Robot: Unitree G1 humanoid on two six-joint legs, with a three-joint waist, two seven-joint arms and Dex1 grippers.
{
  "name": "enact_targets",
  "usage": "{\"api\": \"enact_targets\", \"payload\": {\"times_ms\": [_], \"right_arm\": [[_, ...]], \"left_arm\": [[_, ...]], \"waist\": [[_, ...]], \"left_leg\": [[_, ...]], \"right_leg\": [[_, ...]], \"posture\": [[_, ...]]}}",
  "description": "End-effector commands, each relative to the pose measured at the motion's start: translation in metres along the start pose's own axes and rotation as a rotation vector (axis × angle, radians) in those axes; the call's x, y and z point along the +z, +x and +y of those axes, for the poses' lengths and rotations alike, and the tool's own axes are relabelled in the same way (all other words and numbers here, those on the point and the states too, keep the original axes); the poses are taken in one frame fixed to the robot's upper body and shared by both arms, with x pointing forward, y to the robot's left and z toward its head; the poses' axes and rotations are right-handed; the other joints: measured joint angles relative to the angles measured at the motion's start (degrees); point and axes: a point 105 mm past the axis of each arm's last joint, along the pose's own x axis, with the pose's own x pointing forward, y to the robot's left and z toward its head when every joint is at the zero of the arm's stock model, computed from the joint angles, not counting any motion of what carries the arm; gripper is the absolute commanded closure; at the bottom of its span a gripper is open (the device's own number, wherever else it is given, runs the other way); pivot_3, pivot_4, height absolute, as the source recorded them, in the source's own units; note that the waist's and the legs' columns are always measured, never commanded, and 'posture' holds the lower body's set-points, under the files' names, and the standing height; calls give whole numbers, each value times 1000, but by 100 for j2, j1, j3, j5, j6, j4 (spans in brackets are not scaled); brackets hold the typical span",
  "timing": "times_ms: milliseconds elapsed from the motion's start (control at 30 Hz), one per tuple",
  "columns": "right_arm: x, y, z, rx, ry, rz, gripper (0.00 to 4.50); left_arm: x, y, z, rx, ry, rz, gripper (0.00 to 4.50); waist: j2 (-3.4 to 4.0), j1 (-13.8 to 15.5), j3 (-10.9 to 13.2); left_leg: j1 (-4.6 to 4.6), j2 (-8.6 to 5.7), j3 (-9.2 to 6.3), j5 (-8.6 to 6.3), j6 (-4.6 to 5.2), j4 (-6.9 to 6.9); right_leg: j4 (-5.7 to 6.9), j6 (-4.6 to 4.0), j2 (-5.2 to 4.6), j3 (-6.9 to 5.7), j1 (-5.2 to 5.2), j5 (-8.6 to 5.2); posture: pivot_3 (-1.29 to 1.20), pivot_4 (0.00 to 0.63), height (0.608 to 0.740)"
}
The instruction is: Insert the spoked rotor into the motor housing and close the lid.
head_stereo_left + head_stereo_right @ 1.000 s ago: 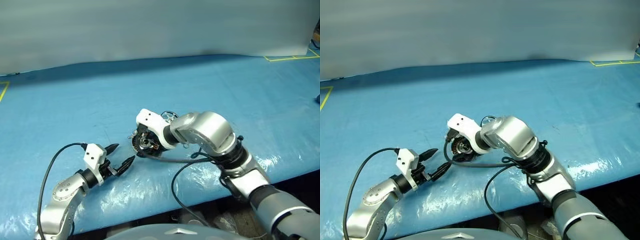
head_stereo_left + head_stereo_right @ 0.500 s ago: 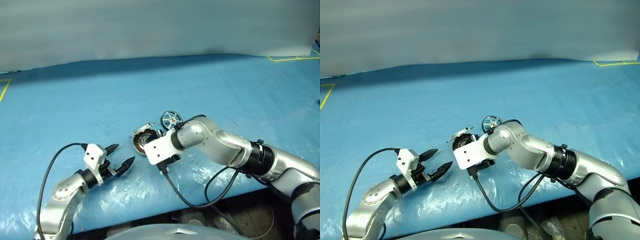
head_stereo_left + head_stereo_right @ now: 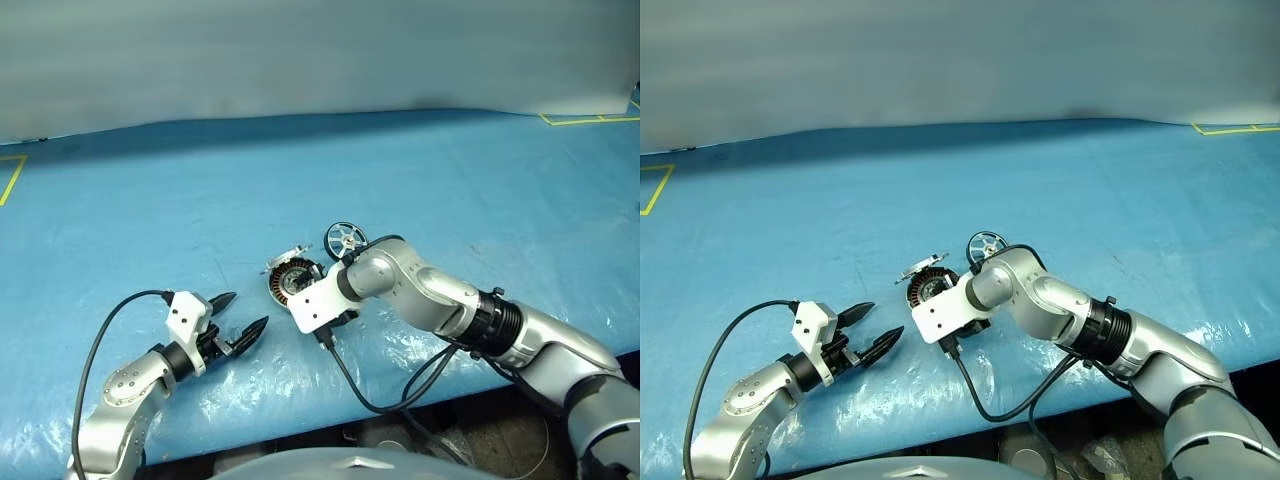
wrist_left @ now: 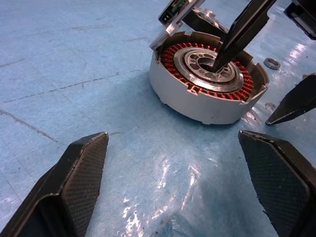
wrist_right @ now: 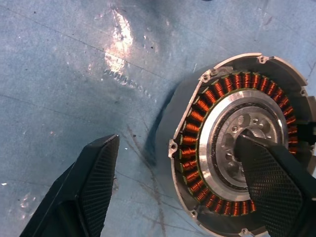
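The motor housing (image 3: 290, 280) lies flat on the blue table, copper windings (image 5: 197, 118) and silver hub facing up. Its lid (image 4: 176, 11) stands raised at the far side. The spoked rotor (image 3: 343, 238) lies on the table just behind and right of the housing. My right gripper (image 5: 178, 143) is open and points down onto the housing: one fingertip (image 4: 217, 61) rests in the hub, the other finger (image 5: 94, 182) hangs outside the wall over the table. To the housing's near left, my left gripper (image 3: 245, 310) hovers low, open and holding nothing.
A small metal ring (image 4: 270, 62) lies beside the housing. A black cable (image 3: 350, 385) loops from my right wrist over the table's front edge (image 3: 300, 425). Yellow tape marks (image 3: 580, 117) sit at the far corners. The blue cover (image 3: 450, 180) stretches wide behind the parts.
My right arm has dropped its elbow and rolled its wrist, so the gripper now points down at the housing from the near side. The rotor is less hidden now. The left gripper has stayed put.
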Motion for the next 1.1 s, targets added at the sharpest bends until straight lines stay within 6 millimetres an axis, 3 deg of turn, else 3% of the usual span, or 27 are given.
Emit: {"api": "enact_targets", "payload": {"times_ms": [33, 100, 267, 333, 400, 533, 633, 933, 1100], "right_arm": [[0, -3, -5, -23, 29, -6, 539], [-3, 0, -4, -23, 40, 6, 719], [-7, 4, -3, -24, 63, 25, 2163], [-5, 4, -3, -18, 122, 13, 2417], [-3, 4, -3, -18, 160, 10, 2417], [10, 2, -3, 17, 409, -52, 2417], [5, 5, 0, 18, 482, 4, 2417], [3, 8, 1, -1, 491, 59, 2417], [4, 7, 1, -2, 520, 50, 743]], "left_arm": [[8, 2, -5, -18, 33, -22, 0], [8, 4, -5, -21, 36, -18, 0], [9, 5, -5, -25, 43, -20, 0], [9, 5, -5, -25, 44, -19, 0], [8, 5, -5, -27, 46, -16, 0], [7, 6, -6, -33, 41, -16, 0], [6, 8, -7, -38, 40, -16, 0], [7, 12, -6, -43, 48, -19, 0], [8, 12, -6, -46, 46, -24, 0]], "waist": [[0, 1, 0], [0, 0, 0], [-1, 8, -1], [-1, 4, -1], [-1, 4, -1], [-1, 5, -1], [0, 6, -1], [0, 3, -2], [0, 2, -2]], "left_leg": [[0, -1, 0, 0, 0, 1], [0, -2, -1, -1, 1, 2], [0, -3, -2, 0, 1, 8], [0, -3, -3, -1, 1, 12], [1, -3, -3, -1, 2, 15], [1, -2, -6, -3, 5, 21], [1, -3, -11, -10, 18, 23], [1, -11, -15, -7, 12, 27], [3, -13, -17, -6, 11, 30]], "right_leg": [[0, 0, 0, 0, 1, 0], [0, 0, -1, 0, 2, 0], [4, 0, -1, 0, 4, 0], [4, 0, -1, 0, 6, 0], [6, 0, -1, 1, 7, 1], [15, -1, -1, 0, 7, 1], [18, -3, -3, -2, 8, 0], [22, -3, -6, -3, 10, 0], [32, -2, -6, -1, 9, 0]], "posture": [[0, 150, 740], [0, 150, 740], [0, 150, 740], [0, 150, 740], [0, 150, 740], [0, 150, 740], [0, 150, 740], [0, 150, 740], [0, 150, 740]]}}
